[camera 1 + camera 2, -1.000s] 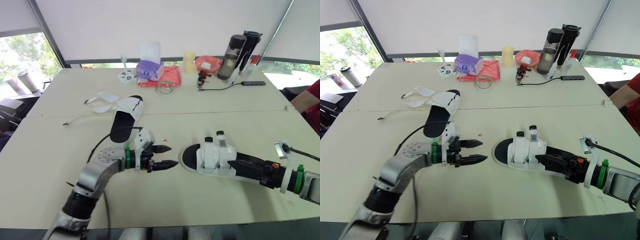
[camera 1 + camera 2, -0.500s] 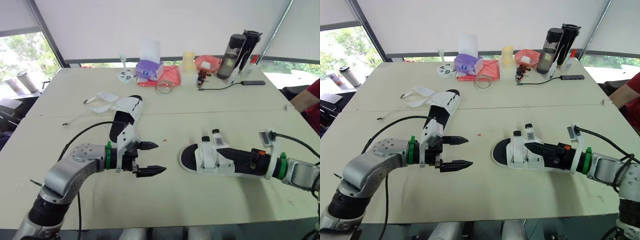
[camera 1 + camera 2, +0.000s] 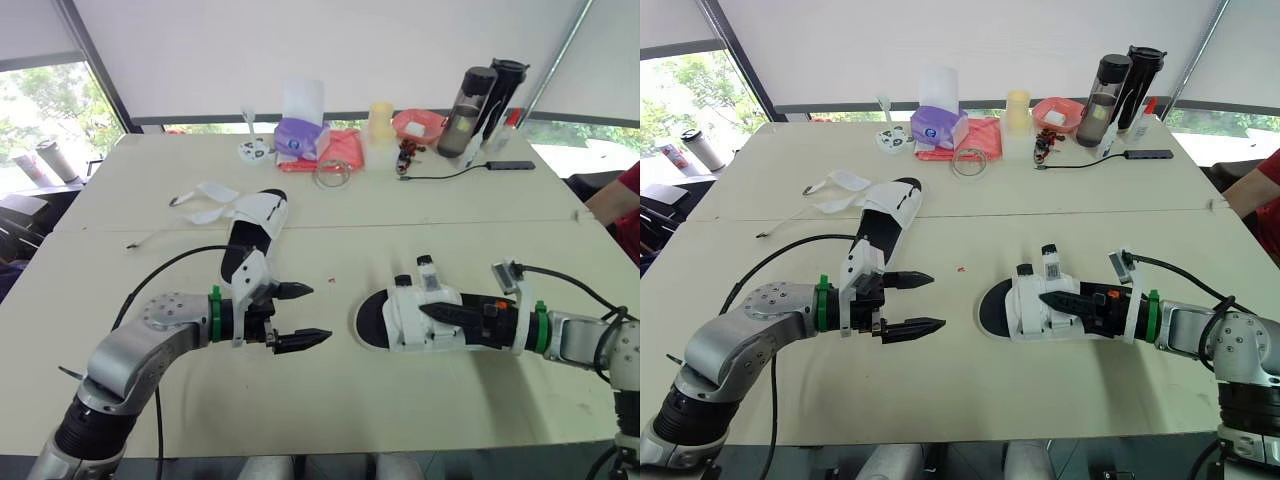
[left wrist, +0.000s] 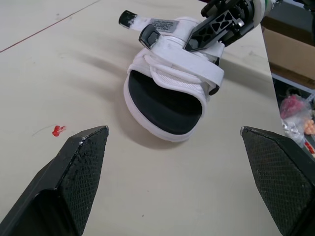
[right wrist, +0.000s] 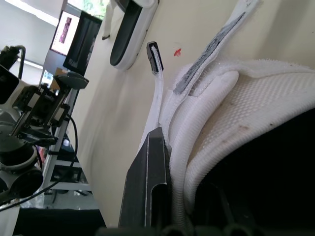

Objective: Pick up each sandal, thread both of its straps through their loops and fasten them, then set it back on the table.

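Worktop [image 3: 420, 230] scene: left pincer [image 3: 318, 313] backed off wide open, right pincer [image 3: 430, 310] pushed further onto near sandal [image 3: 372, 322], gripping its upper; strap-threading likely pending.

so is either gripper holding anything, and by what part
The right gripper holds the nearer sandal by its strapped upper, at the side. The left gripper is open and holds nothing.

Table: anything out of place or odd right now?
The far sandal has both straps splayed loose on the table, unfastened. The near sandal has two strap ends sticking up rather than pressed down. A small red scrap lies between the sandals.
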Available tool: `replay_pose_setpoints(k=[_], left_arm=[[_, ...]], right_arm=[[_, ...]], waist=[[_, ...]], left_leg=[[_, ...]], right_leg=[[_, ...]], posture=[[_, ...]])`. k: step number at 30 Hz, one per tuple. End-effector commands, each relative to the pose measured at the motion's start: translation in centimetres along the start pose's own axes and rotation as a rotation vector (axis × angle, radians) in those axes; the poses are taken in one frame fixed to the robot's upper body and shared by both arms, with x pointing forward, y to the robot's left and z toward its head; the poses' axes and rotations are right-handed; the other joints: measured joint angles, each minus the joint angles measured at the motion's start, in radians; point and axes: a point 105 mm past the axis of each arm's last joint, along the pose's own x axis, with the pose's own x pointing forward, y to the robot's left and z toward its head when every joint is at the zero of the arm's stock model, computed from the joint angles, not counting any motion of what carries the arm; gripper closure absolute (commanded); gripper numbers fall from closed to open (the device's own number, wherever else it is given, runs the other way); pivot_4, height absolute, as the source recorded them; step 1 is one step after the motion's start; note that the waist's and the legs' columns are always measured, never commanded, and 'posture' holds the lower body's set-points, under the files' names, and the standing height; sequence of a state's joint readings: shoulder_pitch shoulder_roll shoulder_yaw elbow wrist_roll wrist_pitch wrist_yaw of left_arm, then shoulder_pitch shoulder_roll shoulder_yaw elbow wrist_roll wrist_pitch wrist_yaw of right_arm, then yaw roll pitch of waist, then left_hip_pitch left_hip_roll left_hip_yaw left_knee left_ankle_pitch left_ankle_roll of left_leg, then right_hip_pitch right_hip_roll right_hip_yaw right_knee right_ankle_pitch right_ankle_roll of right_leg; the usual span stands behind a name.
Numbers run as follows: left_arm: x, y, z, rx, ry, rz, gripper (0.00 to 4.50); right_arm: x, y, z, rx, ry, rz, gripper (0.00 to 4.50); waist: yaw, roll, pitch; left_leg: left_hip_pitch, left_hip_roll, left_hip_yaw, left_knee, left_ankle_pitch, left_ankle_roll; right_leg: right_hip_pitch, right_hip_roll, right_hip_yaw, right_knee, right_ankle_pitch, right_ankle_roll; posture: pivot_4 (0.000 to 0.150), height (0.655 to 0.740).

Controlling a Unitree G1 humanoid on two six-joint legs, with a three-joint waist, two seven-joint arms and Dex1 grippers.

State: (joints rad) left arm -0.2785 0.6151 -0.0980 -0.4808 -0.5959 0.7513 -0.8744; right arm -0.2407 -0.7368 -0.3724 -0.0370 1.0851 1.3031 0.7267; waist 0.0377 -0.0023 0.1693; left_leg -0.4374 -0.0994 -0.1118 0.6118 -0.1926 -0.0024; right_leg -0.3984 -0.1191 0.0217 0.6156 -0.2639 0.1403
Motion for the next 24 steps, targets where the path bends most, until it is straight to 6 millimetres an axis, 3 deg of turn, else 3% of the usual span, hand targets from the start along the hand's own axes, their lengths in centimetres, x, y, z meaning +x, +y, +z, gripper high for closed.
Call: replay_pose_setpoints(k=[1, 6, 11, 17, 24], left_arm=[[0.3, -0.1, 0.1, 0.021, -0.02, 0.001, 0.0], [0.7, -0.2, 0.0, 0.016, -0.029, -0.011, 0.0], [1.2, 0.1, 0.1, 0.016, -0.041, -0.014, 0.0], [1.6, 0.0, 0.0, 0.014, -0.047, -0.021, 0.0], [1.5, 0.5, 0.1, 0.015, -0.056, 0.013, 0.0]], right_arm=[[-1.9, 0.9, 6.5, -0.103, -0.364, -0.054, 4.47], [-3.7, -0.9, 10.6, -0.034, -0.73, -0.273, 4.47], [-6.1, -3.0, 13.3, 0.181, -1.082, -0.49, 4.47], [-6.3, -5.7, 14.5, 0.326, -1.236, -0.649, 4.47], [-5.7, -10.2, 14.2, 0.515, -1.275, -0.761, 4.47]], waist=[[-0.002, 0.001, 0.001], [0.0, 0.003, 0.002], [-0.003, 0.005, 0.003], [-0.022, 0.008, 0.004], [-0.054, 0.011, 0.005]], left_leg=[[0.0, 0.0, 0.0, 0.0, 0.0, 0.0], [-0.002, 0.0, 0.0, 0.0, 0.001, -0.001], [-0.005, 0.0, 0.001, 0.0, 0.002, -0.003], [-0.004, -0.001, 0.0, 0.0, 0.004, -0.005], [-0.003, -0.001, 0.0, 0.0, 0.005, -0.005]], right_leg=[[0.0, 0.0, 0.0, 0.0, 0.0, 0.0], [-0.003, 0.001, 0.001, 0.002, 0.001, 0.0], [-0.009, 0.001, 0.002, 0.007, 0.002, 0.001], [-0.011, 0.001, 0.002, 0.014, 0.002, 0.001], [-0.011, 0.001, 0.002, 0.016, 0.003, 0.003]], posture=[[0.15, 0.74], [0.15, 0.74], [0.15, 0.74], [0.15, 0.74], [0.15, 0.74]])
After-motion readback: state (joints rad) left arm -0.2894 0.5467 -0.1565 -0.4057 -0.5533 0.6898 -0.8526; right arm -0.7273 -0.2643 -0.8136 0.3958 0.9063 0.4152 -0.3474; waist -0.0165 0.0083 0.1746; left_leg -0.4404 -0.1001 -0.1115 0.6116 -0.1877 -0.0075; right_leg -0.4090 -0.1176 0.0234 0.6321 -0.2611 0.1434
